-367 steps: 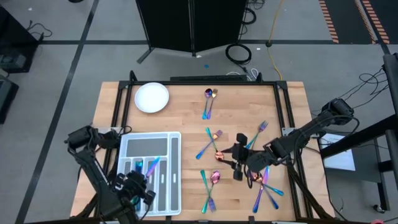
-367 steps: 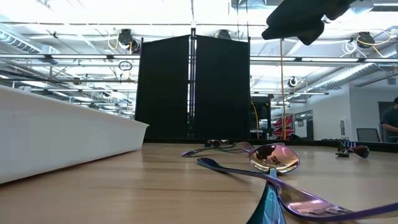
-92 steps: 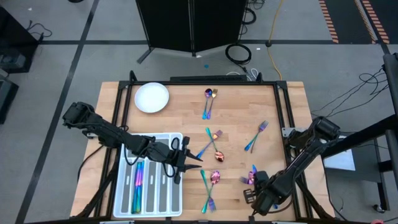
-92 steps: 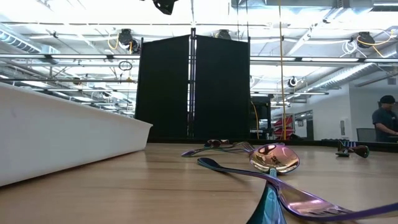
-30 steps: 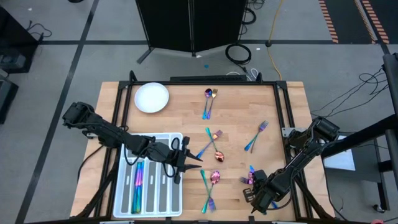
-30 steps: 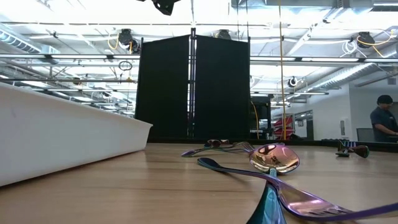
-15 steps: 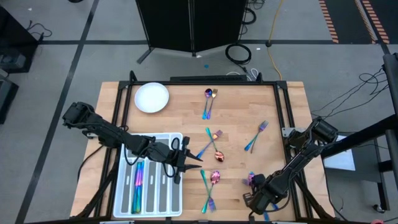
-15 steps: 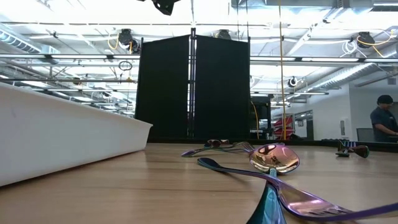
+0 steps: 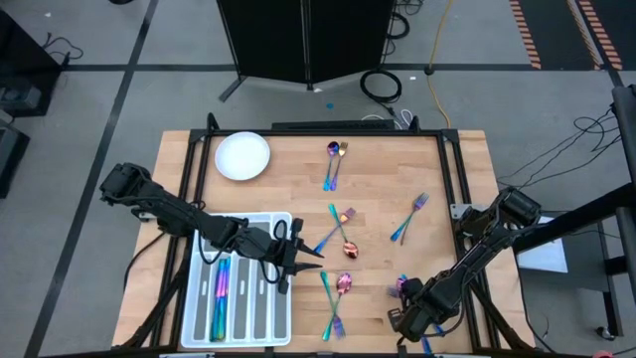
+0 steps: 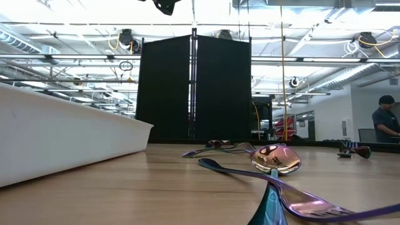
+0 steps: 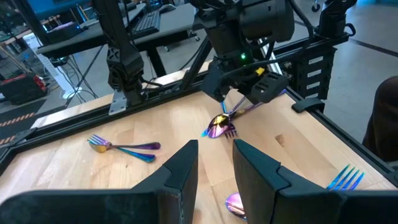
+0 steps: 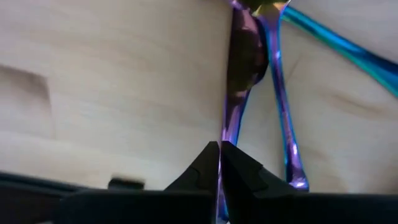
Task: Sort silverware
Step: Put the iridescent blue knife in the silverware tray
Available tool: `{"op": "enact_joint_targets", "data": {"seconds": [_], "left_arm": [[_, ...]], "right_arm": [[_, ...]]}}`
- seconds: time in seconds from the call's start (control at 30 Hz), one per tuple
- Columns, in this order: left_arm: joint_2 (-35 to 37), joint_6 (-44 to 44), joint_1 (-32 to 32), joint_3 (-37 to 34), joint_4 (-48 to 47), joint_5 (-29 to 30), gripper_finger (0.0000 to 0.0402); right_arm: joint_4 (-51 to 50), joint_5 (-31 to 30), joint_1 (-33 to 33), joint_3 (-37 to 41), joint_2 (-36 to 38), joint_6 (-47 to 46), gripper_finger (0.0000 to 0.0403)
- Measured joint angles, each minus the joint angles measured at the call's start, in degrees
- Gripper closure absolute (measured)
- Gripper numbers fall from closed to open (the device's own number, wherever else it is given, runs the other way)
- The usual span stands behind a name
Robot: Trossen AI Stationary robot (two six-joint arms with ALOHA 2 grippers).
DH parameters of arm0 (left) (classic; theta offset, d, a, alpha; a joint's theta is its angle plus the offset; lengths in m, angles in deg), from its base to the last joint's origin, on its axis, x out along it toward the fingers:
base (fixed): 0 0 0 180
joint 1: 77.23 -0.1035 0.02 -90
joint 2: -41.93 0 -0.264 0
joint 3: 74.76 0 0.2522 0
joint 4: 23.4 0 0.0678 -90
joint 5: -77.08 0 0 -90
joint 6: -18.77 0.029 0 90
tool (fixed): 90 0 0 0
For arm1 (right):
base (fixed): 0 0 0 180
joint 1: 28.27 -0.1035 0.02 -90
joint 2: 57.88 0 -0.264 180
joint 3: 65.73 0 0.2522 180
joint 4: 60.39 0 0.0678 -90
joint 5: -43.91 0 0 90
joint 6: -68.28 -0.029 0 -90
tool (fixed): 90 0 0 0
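We see the right gripper (image 12: 219,163) now pinched shut on a purple utensil handle (image 12: 233,112), lying straight ahead of its fingertips; pickup begins. Left gripper (image 11: 212,163) waits part-open, empty.

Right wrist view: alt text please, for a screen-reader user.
The right gripper, jaws shut on a purple utensil handle, sits just above the wooden table. A second purple handle and a teal one lie beside it.
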Motion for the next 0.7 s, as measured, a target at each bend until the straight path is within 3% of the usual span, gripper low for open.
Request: {"op": "enact_joint_targets", "data": {"seconds": [0.7], "left_arm": [[0.0,-0.02,-0.01,-0.02,0.09,0.0,0.0299]], "right_arm": [[3.7,-0.3,-4.04,1.23,-0.48,-2.0,0.0403]]}}
